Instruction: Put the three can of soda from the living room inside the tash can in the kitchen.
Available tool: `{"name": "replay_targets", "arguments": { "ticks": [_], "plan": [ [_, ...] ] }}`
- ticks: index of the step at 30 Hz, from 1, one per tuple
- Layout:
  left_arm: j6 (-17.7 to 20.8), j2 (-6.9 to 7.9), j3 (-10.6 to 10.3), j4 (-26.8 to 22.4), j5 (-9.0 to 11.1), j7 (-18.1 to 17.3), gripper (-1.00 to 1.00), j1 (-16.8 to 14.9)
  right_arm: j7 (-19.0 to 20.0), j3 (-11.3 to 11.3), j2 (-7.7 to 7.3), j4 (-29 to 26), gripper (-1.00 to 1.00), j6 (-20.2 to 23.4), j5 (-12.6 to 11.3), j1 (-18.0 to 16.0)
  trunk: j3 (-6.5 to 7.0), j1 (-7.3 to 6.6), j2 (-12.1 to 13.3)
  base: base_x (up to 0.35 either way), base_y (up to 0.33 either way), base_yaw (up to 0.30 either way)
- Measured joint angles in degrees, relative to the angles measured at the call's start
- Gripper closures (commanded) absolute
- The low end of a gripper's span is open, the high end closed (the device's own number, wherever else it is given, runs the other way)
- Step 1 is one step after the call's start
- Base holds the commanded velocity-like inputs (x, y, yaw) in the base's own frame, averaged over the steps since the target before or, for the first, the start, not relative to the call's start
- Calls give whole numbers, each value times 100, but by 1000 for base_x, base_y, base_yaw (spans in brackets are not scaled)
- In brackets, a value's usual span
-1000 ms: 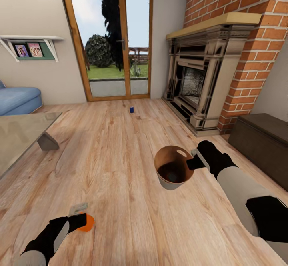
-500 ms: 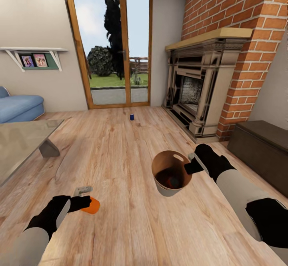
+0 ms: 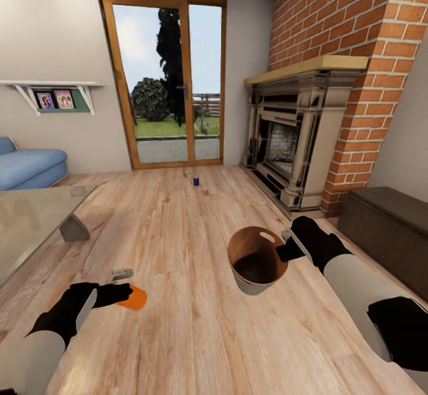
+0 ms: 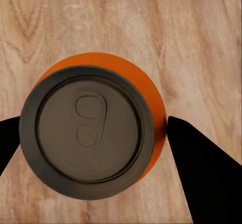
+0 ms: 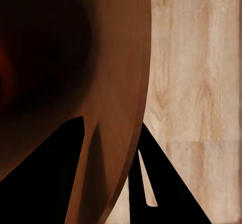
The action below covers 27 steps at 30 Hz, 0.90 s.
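The orange can, its grey top seen from the left wrist, sits gripped between the left fingers, left of the tash can, whose rim the right fingers clamp.

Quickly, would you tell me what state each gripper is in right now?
Left gripper: shut on the plain orange soda can.
Right gripper: shut on the copper-brown round bin's rim.

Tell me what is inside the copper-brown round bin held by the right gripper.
The copper-brown round bin has a glossy brown wall and a dark, shadowed bottom. Anything lying there cannot be made out.
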Motion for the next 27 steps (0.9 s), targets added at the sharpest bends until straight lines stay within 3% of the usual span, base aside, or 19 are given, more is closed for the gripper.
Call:
{"name": "replay_targets", "arguments": {
  "ticks": [8,22,27],
  "plan": [
    [379,92,-18,-405,-59,-737,100,-104,17,121,1,7,100,2,-16,51,143,-176,321,0,0,0],
    [781,394,-31,-1129,-73,-1618,100,-120,361,170,-4,8,100,-3,7,170,395,-483,882,0,0,0],
    [936,505,-32,-1347,-77,-2116,100,-118,396,364,4,11,100,1,-22,173,484,-593,1083,0,0,0]
  ]
}}
